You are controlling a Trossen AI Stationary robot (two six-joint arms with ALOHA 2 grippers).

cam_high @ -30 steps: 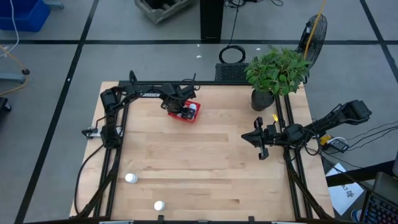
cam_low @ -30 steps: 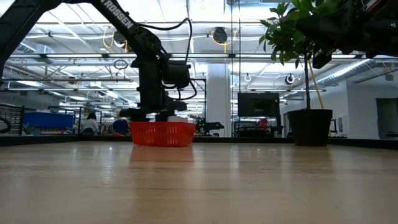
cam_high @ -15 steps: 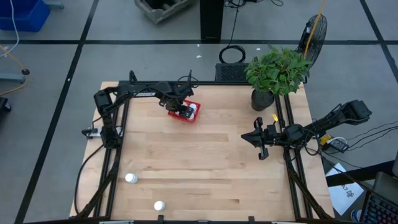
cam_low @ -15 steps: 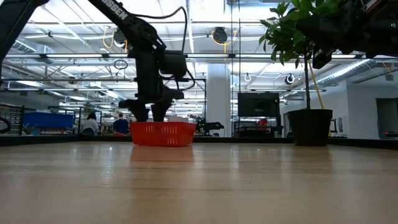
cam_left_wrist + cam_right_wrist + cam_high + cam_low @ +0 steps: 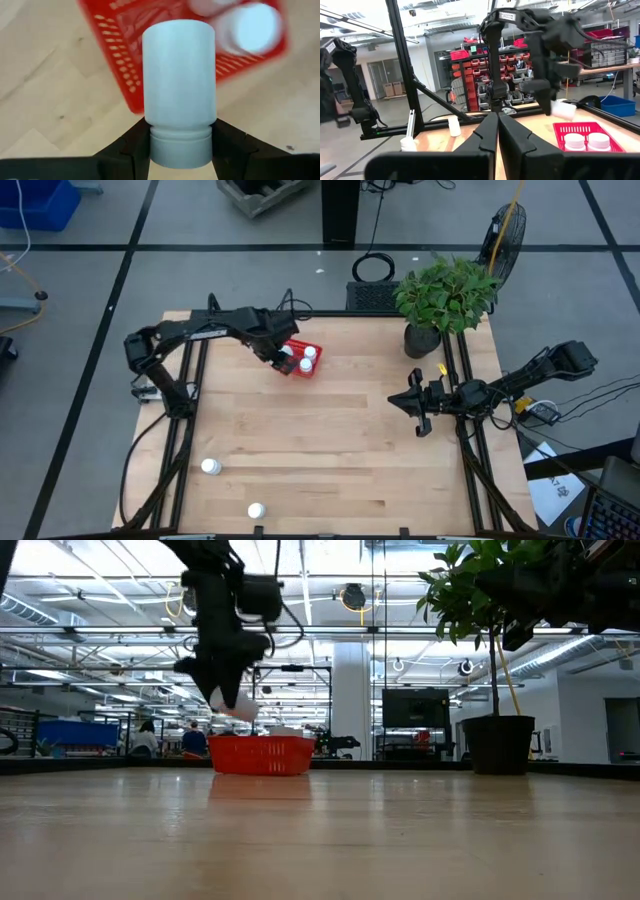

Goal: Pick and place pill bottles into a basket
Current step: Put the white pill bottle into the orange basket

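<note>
Removal was underway: left gripper (image 5: 180, 150) fingers clamped a small white cylindrical pill bottle (image 5: 179, 95) above the red meshed plastic basket (image 5: 297, 365) at the table's far side. Next move, in my judgement: carry the bottle away from the basket. Right gripper (image 5: 497, 125), fingers closed and empty, waited at the right.

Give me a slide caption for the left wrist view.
Left gripper holding a small white cylindrical pill bottle above the red meshed plastic basket.

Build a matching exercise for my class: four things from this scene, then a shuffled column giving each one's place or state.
1. left gripper
2. right gripper
3. basket
4. two loose bottles

a. on bare wood, far from the basket
b. shut, empty, at the table's right side
c. red, with two bottles inside
d. shut on a pill bottle

Pairs: 1-d, 2-b, 3-c, 4-a
</note>
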